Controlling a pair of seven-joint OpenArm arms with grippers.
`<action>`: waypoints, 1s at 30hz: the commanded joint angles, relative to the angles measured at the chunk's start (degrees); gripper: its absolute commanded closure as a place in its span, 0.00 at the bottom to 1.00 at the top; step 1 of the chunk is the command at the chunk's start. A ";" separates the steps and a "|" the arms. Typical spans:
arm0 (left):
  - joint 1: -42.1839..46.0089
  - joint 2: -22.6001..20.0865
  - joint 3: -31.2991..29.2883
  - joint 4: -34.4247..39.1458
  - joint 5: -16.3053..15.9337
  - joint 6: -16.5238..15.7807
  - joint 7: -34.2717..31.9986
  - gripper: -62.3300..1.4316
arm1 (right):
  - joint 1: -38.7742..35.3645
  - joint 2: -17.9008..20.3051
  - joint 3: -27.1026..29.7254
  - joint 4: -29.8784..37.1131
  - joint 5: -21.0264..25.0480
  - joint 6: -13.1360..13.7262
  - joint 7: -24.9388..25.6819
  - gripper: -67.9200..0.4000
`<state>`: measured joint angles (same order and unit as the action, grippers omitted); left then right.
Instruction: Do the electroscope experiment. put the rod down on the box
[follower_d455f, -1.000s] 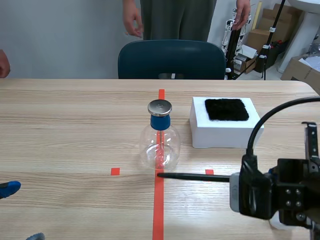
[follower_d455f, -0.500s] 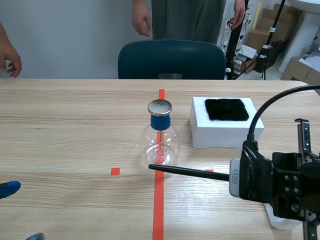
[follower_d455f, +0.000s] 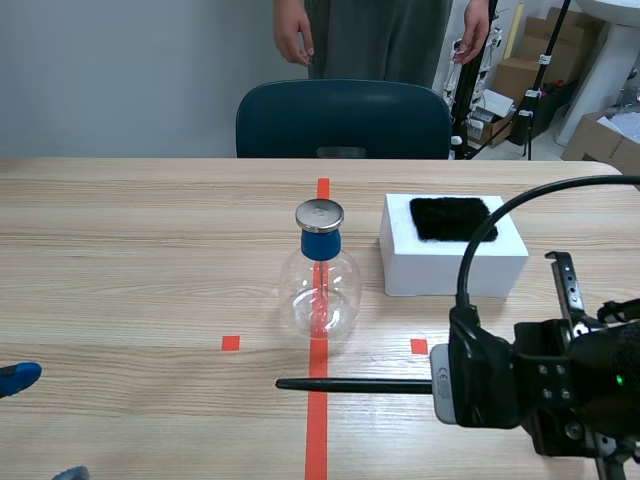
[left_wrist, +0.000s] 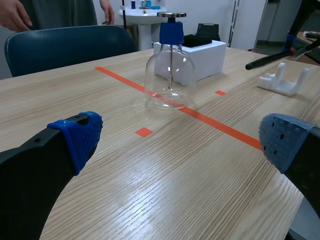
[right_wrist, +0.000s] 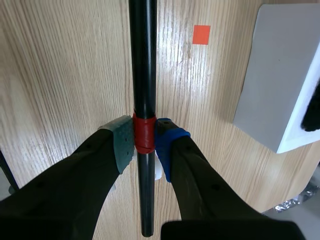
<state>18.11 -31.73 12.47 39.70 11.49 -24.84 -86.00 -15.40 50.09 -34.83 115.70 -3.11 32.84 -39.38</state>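
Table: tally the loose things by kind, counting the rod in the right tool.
Clear glass flask with blue cap and metal disc: 1
White rectangular box: 1
Black fuzzy cloth pad on the box: 1
Black rod with red band, in the right tool: 1
White plastic cradle stand: 1
Total: 5

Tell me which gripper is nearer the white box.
Right. The right gripper, shut on the rod, hangs just in front of the white box; the left gripper is open far to the other side, past the flask.
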 joint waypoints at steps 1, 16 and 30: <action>-0.04 -0.22 -0.04 0.50 -0.52 0.09 -2.71 0.00 | 1.95 0.39 -0.31 -0.61 0.35 -0.22 -0.37 0.99; -0.04 -0.22 -0.04 0.50 -0.55 0.09 -2.71 0.00 | 10.73 -0.26 -9.14 -9.62 4.44 -0.24 -0.13 0.99; -0.04 -0.22 -0.04 0.50 -0.52 0.09 -2.71 0.00 | 17.18 -1.53 -15.63 -16.37 6.25 -0.24 0.28 0.99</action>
<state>18.11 -31.73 12.47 39.70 11.49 -24.84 -86.00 0.69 48.71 -50.48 99.31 3.07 32.60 -39.07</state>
